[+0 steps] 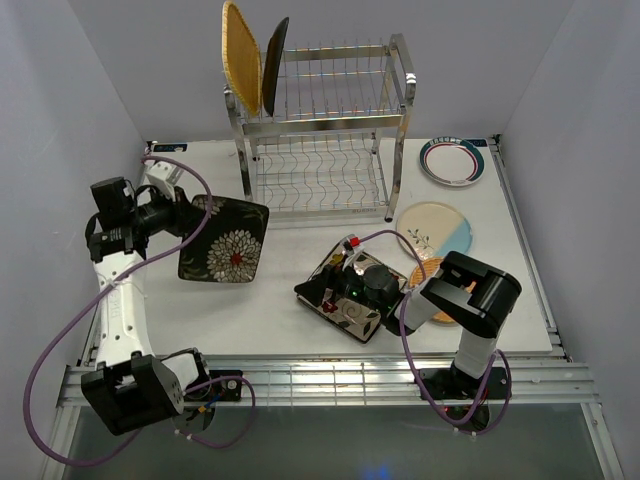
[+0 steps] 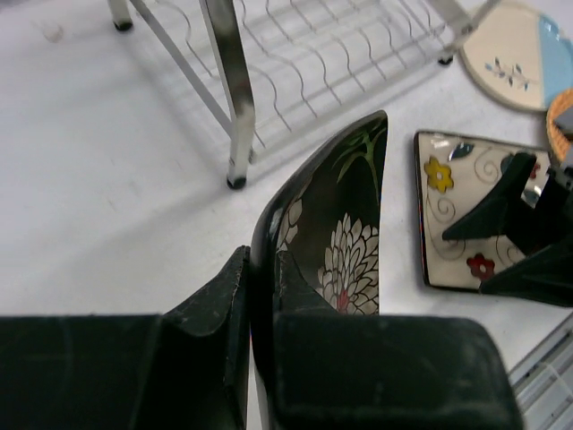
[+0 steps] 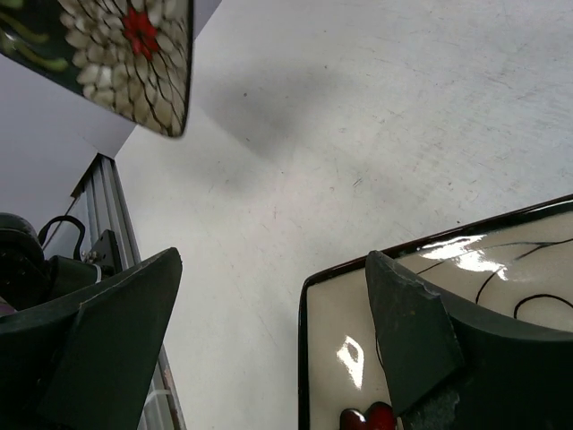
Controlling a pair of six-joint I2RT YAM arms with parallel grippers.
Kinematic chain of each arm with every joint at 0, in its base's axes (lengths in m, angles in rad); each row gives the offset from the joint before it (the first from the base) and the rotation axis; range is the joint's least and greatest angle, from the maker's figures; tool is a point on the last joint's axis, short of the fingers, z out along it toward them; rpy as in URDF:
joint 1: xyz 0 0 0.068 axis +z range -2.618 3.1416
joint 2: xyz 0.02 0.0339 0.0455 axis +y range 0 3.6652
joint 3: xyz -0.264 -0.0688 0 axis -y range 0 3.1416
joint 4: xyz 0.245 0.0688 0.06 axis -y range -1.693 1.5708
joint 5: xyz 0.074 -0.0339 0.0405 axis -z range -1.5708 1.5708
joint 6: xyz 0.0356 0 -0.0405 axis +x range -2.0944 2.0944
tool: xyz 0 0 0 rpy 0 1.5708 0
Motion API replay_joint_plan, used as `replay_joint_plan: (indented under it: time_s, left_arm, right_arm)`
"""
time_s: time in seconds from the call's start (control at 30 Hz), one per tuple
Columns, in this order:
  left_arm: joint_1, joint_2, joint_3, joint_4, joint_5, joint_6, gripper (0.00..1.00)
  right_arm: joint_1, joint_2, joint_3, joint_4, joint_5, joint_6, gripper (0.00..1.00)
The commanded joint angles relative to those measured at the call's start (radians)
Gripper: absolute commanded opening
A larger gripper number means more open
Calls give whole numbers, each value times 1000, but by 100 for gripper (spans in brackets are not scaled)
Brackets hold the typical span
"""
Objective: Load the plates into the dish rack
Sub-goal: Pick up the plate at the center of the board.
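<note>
The left hand (image 2: 260,296) clamped the black flowered plate (image 1: 225,240) by its edge, raised off the worktop (image 1: 270,320), front-left of the dish rack (image 1: 320,120). The right hand (image 3: 273,269) gaped wide astride the rim of the cream square plate (image 3: 501,260), with bare worktop between the 2 plates.

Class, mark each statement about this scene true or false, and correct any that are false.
1. The left gripper clamps a black flowered plate. True.
2. The rack holds no plates. False: a woven plate and a dark plate stand at the left end of its upper tier.
3. The right gripper is shut. False: its jaws stand open at the edge of the cream plate.
4. The teal-rimmed plate lies on the table, right of the rack. True.
</note>
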Motion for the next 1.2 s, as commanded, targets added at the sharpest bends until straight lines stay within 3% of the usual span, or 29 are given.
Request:
replay_joint_plan:
  time_s: [0.0,0.33,0.53,0.9,1.17]
  left_arm:
    - [4,-55,181,7,42,-114,0]
    - [4,-15,566,-67,-9,-257,0]
    - [2,15,709,-68,-61,-353,0]
    - [4,199,1170,-116,-97,-499,0]
    - [4,199,1194,-120,-83,-527,0]
  right_arm:
    - [-7,-32,-14,561,18,-28,89]
    - [-26,-34,-31,565,14,-22,89]
    - [-29,-36,-31,565,9,-18,89]
    - [-29,-22,-16,565,-3,-5,88]
    - [-29,-26,-19,565,-3,-5,88]
